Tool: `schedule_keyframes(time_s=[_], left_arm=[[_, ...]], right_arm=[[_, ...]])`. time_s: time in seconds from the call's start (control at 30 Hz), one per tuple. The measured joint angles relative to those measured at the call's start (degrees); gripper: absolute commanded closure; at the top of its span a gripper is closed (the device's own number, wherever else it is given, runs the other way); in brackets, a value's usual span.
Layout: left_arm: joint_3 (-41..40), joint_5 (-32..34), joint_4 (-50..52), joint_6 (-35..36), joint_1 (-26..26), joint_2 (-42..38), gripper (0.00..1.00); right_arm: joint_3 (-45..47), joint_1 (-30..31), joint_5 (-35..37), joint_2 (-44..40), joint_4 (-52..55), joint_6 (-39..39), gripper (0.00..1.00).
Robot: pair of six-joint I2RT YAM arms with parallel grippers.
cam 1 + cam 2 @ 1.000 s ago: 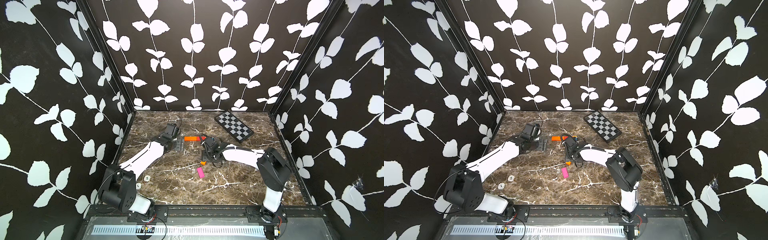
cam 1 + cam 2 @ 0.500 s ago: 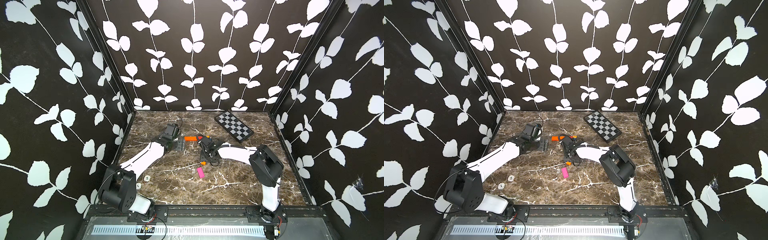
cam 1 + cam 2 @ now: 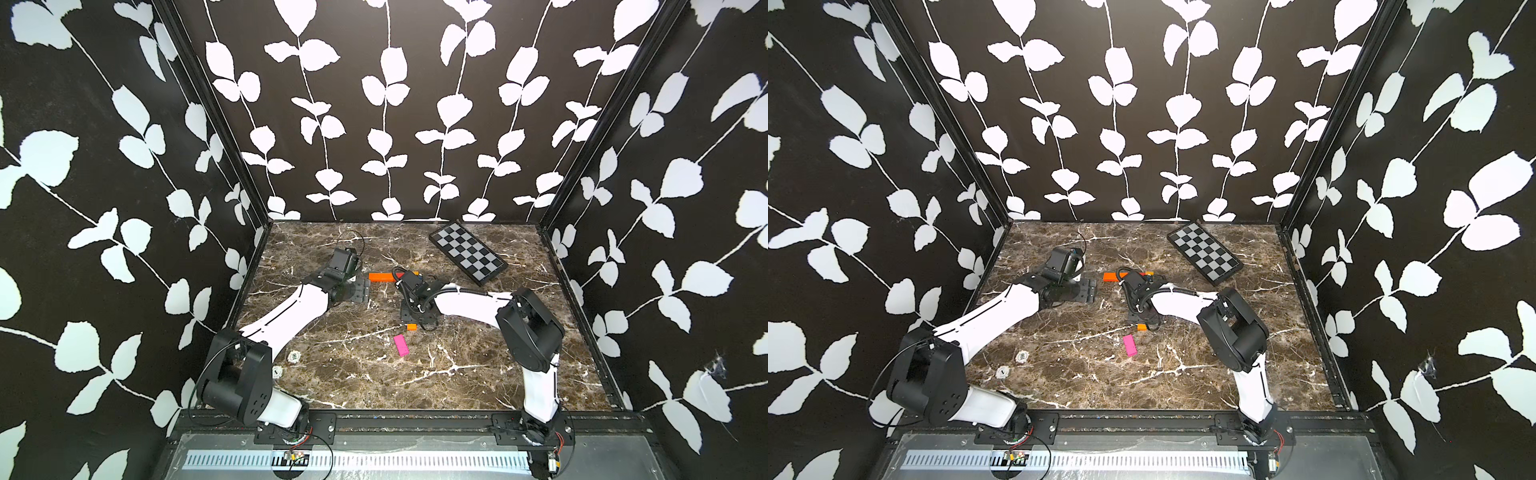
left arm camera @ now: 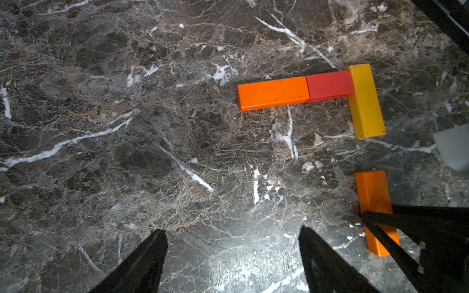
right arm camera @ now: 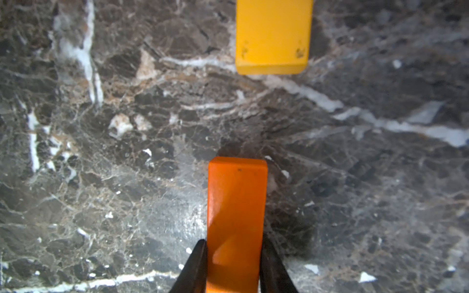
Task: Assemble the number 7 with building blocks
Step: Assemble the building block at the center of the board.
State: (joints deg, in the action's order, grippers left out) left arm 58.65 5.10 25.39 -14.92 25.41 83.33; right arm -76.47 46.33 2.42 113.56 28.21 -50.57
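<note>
On the brown marbled counter [image 3: 457, 374], near its middle, the number 7 [image 4: 308, 88] lies partly built. Its top stroke is the top orange bar [image 4: 272, 93] set end to end with the red-orange bar [image 4: 330, 86], the two touching. The far end of the red-orange bar butts against the side of the yellow bar [image 4: 365, 101], which turns the corner and begins the stem.

In line with the yellow bar, with a stretch of bare counter between them, is the lower orange bar [image 5: 236, 203]. The right end effector [image 5: 236, 266] is clamped on it, a black finger [image 5: 195, 266] pressed to each long side. Whether this bar rests on the counter or is raised a little I cannot tell.

The pink bar [image 3: 401, 345] lies flat by itself, nearer the front of the counter, close to the free end of the lower orange bar but not touching it.

The left end effector [image 4: 233, 253] hangs over bare counter just beside the outer end of the top orange bar. Its fingers [image 4: 142, 263] are spread apart with nothing between them.

A checkered board [image 3: 467, 254] lies at an angle toward the back right of the counter, well apart from the bars. Black walls [image 3: 374, 104] with white leaves enclose three sides.
</note>
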Motion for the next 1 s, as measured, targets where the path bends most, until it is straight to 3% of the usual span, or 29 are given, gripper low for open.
schedule_keyframes(time_s=[1.0], left_arm=[[-0.33,-0.85,-0.02,-0.02,0.00,0.00,0.16]], right_arm=[[-2.80,-2.75,-1.16,1.75,2.49,3.37,0.68]])
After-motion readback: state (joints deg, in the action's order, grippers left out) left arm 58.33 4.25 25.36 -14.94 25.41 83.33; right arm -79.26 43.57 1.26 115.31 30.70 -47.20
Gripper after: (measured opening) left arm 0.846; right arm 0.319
